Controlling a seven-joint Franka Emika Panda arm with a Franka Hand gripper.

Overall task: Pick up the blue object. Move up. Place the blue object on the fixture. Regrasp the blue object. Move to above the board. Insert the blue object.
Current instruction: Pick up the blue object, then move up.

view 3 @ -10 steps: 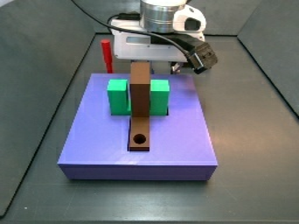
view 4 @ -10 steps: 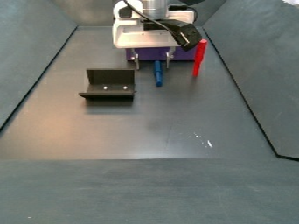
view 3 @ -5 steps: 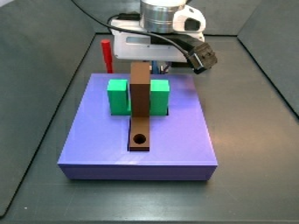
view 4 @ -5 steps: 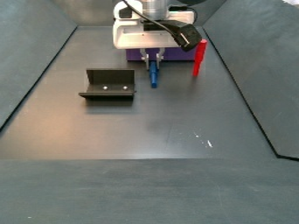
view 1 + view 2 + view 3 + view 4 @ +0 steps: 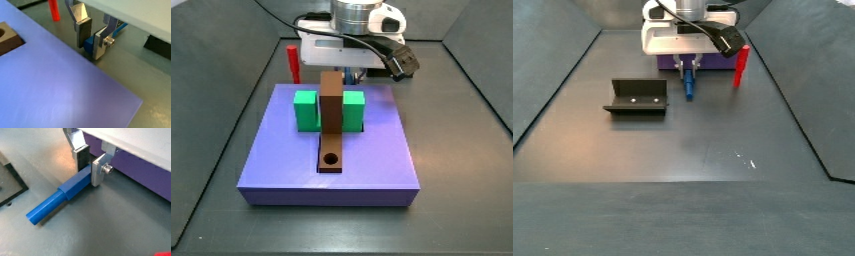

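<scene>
Between the silver fingers sits one end of the blue object, a slim two-part peg lying flat on the tabletop; the plates flank it closely and press on it. Beside the board, the gripper hangs low, the peg's gripped end visible between its fingers in a side view. Beyond the board's edge stands the red peg, and the fixture lies well apart from it.

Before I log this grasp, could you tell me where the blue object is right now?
The blue object lies on the floor beside the board, one end between the gripper fingers, with the fixture nearby.
</scene>
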